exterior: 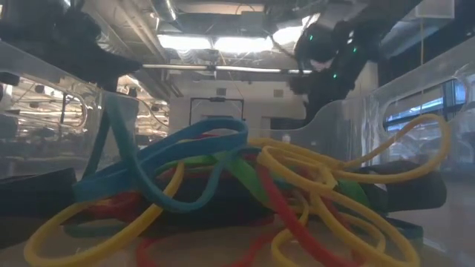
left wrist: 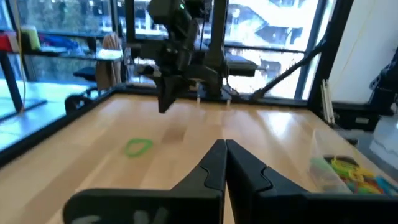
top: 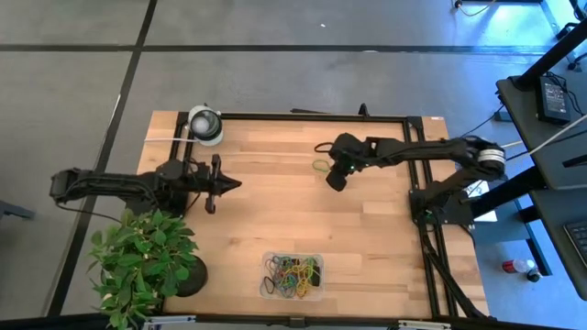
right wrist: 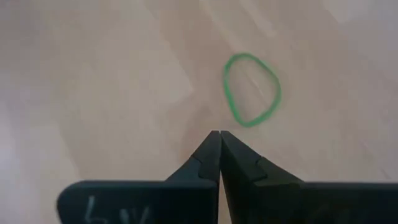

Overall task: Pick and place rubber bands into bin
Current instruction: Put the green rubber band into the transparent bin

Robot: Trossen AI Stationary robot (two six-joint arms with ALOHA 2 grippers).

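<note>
We observed one green rubber band [right wrist: 251,89] lying flat on the wooden table [top: 367,238], apart from the others, in the far middle part of the surface. In the right wrist view it formed an egg-shaped loop, and its long axis ran roughly in line with the direction in which the right tool pointed, slightly slanted. The right tool [right wrist: 216,138] hovered just beside this loop with its two fingers pressed together tip to tip; it held nothing and did not touch the band. In the high view the same tool [top: 336,180] sat immediately next to the loop [top: 320,166]. The remaining rubber bands [top: 293,275], in yellow, blue, green, red and black, lay tangled in the clear bin [top: 267,259] at the near edge of the table; the bin's long axis ran across the table from left to right. In the low view these bands [exterior: 223,185] overlapped in no single direction. The left tool [top: 226,183] waited over the left part of the table, pointing toward the centre, with its fingers [left wrist: 214,163] shut together and empty. A potted plant [top: 147,261] stood at the near left corner, and a round white-and-grey object [top: 205,125] rested at the far left edge.
</note>
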